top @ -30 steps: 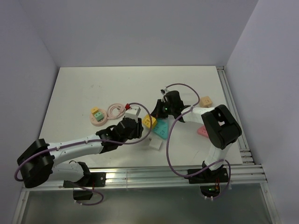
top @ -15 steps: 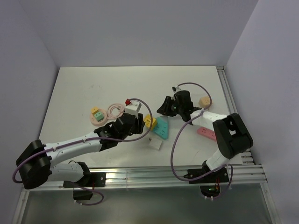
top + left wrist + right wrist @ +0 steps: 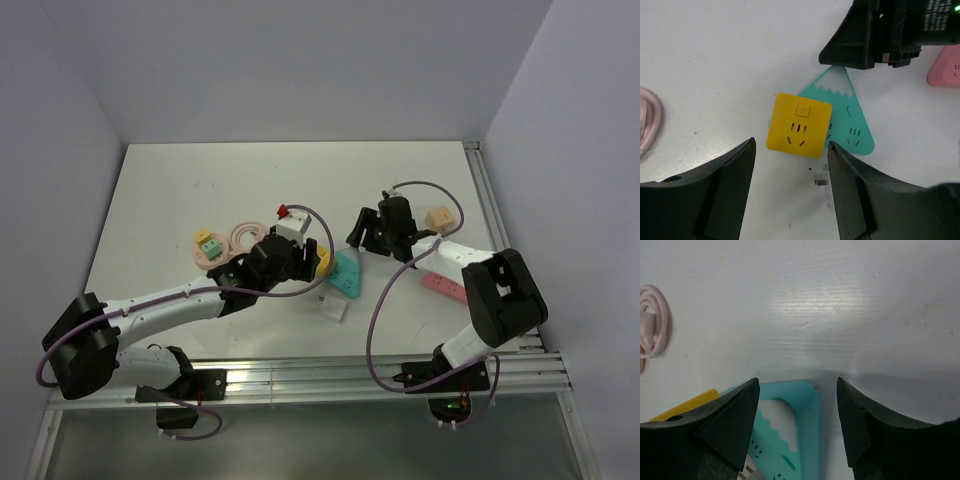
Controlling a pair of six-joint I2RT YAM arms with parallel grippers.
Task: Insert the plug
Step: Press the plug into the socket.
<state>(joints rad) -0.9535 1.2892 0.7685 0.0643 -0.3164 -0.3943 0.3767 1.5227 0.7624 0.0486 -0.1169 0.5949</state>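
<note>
Overhead, we are seeing both arms letting go by the yellow cube (image 3: 323,262), which is the plug, it seems. Left wrist: the left gripper (image 3: 791,145) is hanging open, empty, facing the cube. Right wrist: the right gripper (image 3: 797,380) is gaping beside it, holding nothing.

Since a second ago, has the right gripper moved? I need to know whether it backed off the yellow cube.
Yes. The right gripper has shifted right, away from the yellow cube and toward the tan block, which stayed put.

Cube (image 3: 799,125) just left of triangle (image 3: 852,127)
</note>
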